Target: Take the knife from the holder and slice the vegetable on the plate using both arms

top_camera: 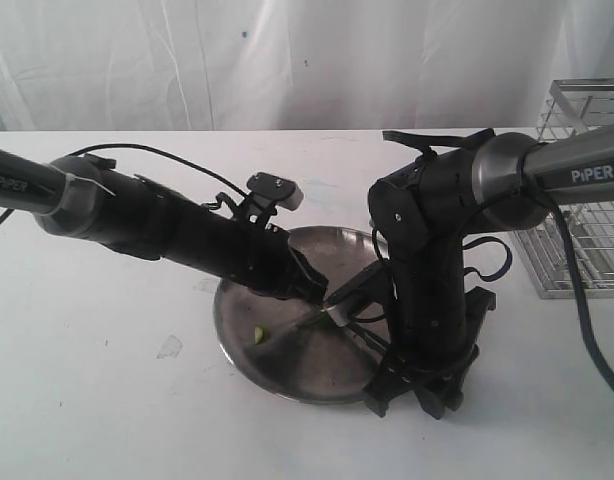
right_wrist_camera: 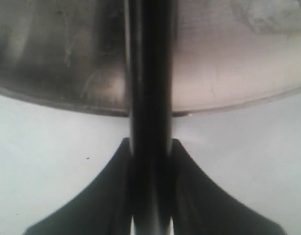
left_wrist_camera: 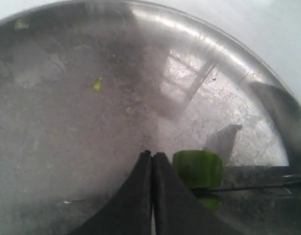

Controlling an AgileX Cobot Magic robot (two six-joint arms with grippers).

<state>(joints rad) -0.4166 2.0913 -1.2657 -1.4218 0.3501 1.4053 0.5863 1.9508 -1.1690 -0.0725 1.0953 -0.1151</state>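
Note:
The steel plate (top_camera: pixel 277 360) lies mid-table. On it is the green vegetable (left_wrist_camera: pixel 197 169), a short chunk right beside my left gripper (left_wrist_camera: pixel 153 155). That gripper's jaws are pressed together with nothing visible between them. The knife (left_wrist_camera: pixel 261 177) crosses the plate with its blade edge against the vegetable's lower side. In the exterior view the left gripper (top_camera: pixel 322 295) reaches over the plate's middle, and the vegetable (top_camera: pixel 312 318) is barely visible under it. My right gripper (right_wrist_camera: pixel 150 142) is shut on the knife (right_wrist_camera: pixel 150 73), whose black handle runs out over the plate (right_wrist_camera: pixel 52 58) rim. The wire holder (top_camera: pixel 587 190) stands at the far right.
A small green slice (top_camera: pixel 257 334) lies on the plate's left part. The right arm (top_camera: pixel 427 280) stands steeply over the plate's right rim. White table surrounds the plate, with a white curtain behind it.

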